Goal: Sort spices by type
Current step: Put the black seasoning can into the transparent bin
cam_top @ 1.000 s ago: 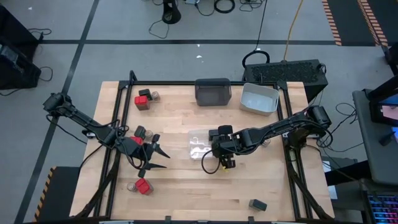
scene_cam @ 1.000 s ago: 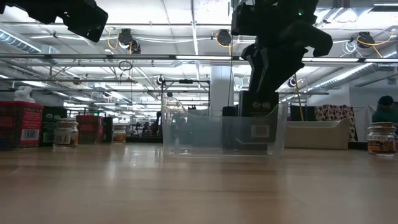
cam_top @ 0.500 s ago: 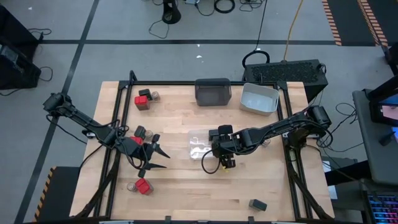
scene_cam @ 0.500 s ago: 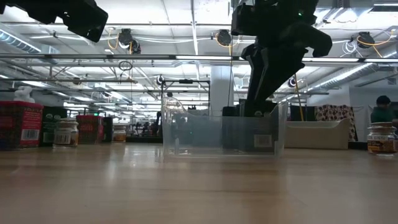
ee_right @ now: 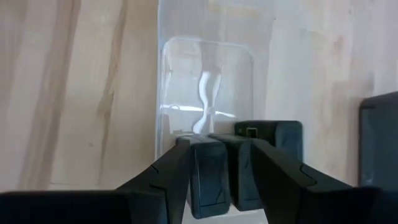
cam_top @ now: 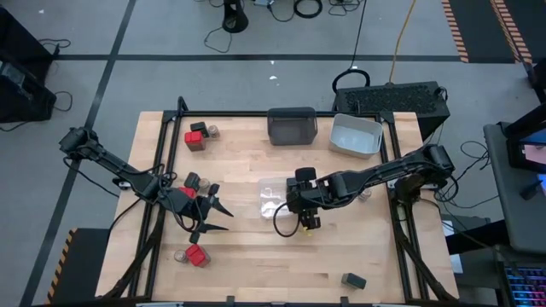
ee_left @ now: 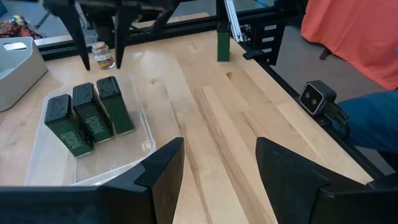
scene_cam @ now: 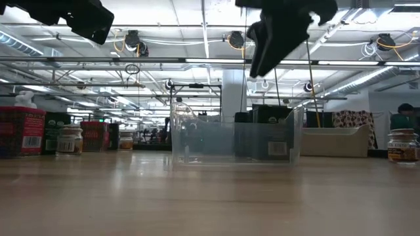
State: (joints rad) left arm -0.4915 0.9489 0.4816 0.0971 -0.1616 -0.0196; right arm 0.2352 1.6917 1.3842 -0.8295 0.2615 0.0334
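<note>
A clear bin (cam_top: 271, 198) (scene_cam: 197, 141) stands mid-table. Three dark boxy spices (ee_left: 87, 121) (ee_right: 211, 174) rest side by side on its floor. My right gripper (cam_top: 303, 222) (scene_cam: 266, 56) (ee_right: 221, 146) hangs open above the bin's right end, clear of the boxes and holding nothing. My left gripper (cam_top: 223, 217) (ee_left: 221, 168) waits open above the table, left of the bin. Red-topped boxes, dark boxes and small jars stand in groups at the far left (cam_top: 196, 136), beside the left arm (cam_top: 196, 185) and at the near left (cam_top: 194, 253).
A dark grey bin (cam_top: 292, 124) and a light grey bin (cam_top: 355, 135) stand at the far edge. One dark box (cam_top: 353, 280) (ee_left: 222, 45) stands alone at the near right. A jar (ee_left: 102, 56) (scene_cam: 401, 145) sits right of the clear bin. Bare wood lies before the bin.
My right gripper lowered a dark box onto the clear bin's floor beside the others and let go. It then rose straight up out of the bin, and the box stayed in place.
</note>
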